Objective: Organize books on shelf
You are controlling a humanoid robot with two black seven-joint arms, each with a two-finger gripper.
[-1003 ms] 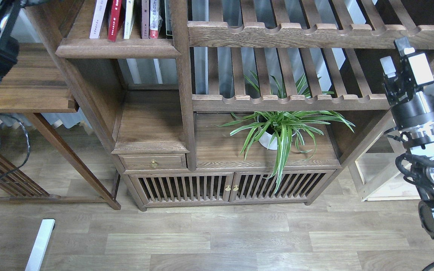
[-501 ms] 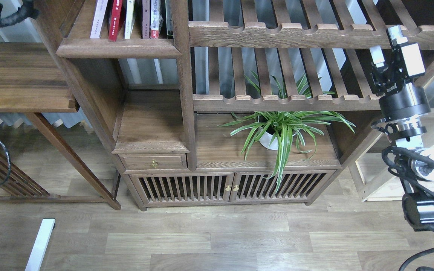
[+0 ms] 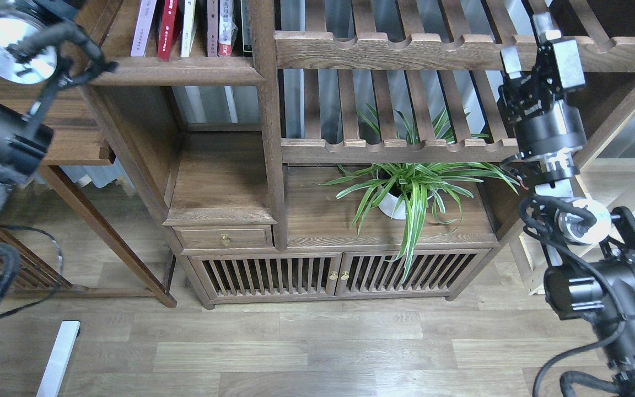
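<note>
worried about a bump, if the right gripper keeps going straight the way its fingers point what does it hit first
The right gripper points up and away, and its open fingertips lie over the upper slatted rack. That rack's scalloped front rail looks like the first thing in line. Depth is unclear from one view, so it may pass just in front.

Look up at the top left and you see the thin paperback books [image 3: 185,27] standing in a row on the dark brown wooden shelf board with the rounded front edge [image 3: 177,71]. You can spot a pale lilac-white one, a red one leaning a little, and a pale yellowish one, close together.
</note>
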